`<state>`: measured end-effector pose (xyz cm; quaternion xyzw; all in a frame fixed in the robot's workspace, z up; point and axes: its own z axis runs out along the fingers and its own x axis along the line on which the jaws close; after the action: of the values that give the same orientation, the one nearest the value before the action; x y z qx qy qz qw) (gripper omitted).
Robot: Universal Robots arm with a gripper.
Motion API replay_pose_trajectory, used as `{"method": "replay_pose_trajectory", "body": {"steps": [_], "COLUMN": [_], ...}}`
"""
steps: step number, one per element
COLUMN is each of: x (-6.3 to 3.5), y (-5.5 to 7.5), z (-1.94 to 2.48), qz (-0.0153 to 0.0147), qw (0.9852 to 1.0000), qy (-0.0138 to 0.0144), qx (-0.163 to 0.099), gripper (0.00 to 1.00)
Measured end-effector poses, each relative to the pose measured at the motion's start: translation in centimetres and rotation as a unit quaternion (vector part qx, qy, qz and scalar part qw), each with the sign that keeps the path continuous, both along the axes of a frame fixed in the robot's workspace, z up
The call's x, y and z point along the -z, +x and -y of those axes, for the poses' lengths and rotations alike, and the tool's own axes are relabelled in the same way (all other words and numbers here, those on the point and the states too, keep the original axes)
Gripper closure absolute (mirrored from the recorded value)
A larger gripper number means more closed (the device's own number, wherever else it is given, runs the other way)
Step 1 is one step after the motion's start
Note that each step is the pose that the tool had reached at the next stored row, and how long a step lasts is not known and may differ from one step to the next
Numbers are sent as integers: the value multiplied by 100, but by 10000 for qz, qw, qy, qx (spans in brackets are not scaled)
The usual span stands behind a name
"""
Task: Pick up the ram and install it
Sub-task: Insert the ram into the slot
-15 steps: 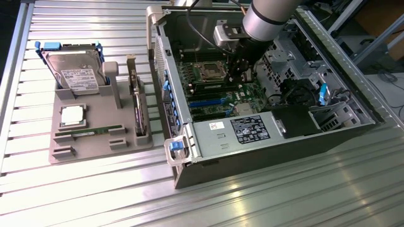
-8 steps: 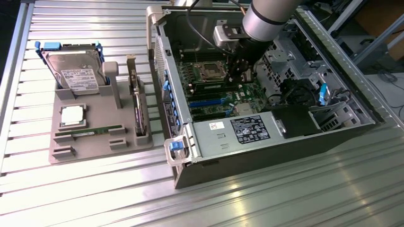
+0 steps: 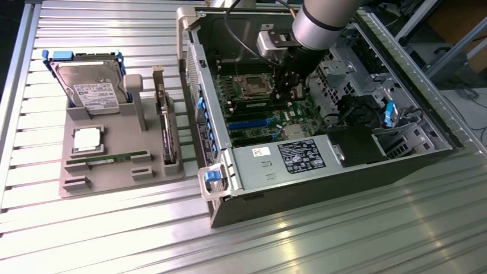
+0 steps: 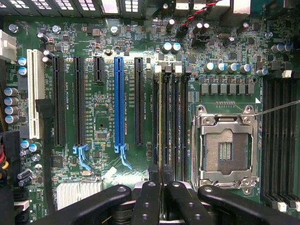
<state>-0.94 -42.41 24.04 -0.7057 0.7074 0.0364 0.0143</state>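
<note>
One pincer (image 4: 161,174): clamped on the ram (image 4: 161,117).
Ram: stood upright in a slot of the motherboard (image 4: 101,119), near the processor socket (image 4: 226,150).

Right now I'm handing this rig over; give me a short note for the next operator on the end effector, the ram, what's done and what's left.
End effector: shut, inside the open computer case, just over the memory slots beside the empty processor socket.
Ram: one green ram stick lies on the grey tray outside the case. A thin greenish strip runs along the slot in line with the fingers; held or seated, cannot tell.
Done: nothing visibly seated for certain.
Left: the tray stick is not installed.
</note>
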Motion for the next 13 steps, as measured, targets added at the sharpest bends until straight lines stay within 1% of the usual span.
{"method": "replay_pose_trajectory", "body": {"steps": [13], "x": [16], "y": [8], "z": [-3], "qz": [1], "qw": [10000], "qy": [0], "qx": [-4], "gripper": [88]}}
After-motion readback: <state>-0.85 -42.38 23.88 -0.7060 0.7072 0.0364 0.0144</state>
